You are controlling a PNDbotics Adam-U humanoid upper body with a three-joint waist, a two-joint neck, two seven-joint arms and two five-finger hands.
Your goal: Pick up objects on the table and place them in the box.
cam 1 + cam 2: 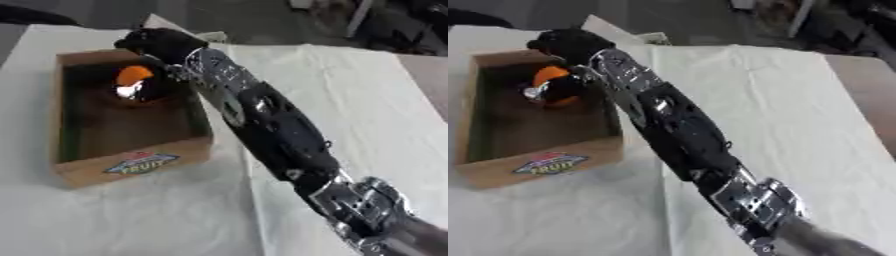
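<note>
**Right hand over the box, orange object below its open fingers**

The right arm (271, 125) entered from the lower right of the frame and ran diagonally up to the upper left, black shell with silver joints near the wrist and elbow. The right hand (157, 44) sat above the far part of the box (131, 167), at the upper left of the frame.

Under the hand was an orange object (134, 75): rounded, bright orange on top, with a small pale or silvery patch at its lower left side and a dark mass around its lower part. What the object was could not be made out beyond colour and shape. The dark fingers (560, 87) were open above it, so the hand was not grasping the orange object. Whether the object touched the box floor could not be told.

The box was brown cardboard, open-topped, dark inside, with a colourful label (142, 163) on its near wall; the lettering looked like "FRUIT". It stood on a white cloth (350, 100) covering the table, left of the frame's centre. The cloth lay slightly rumpled, with a fold line running down beneath the arm.

The left hand showed in neither view.
</note>
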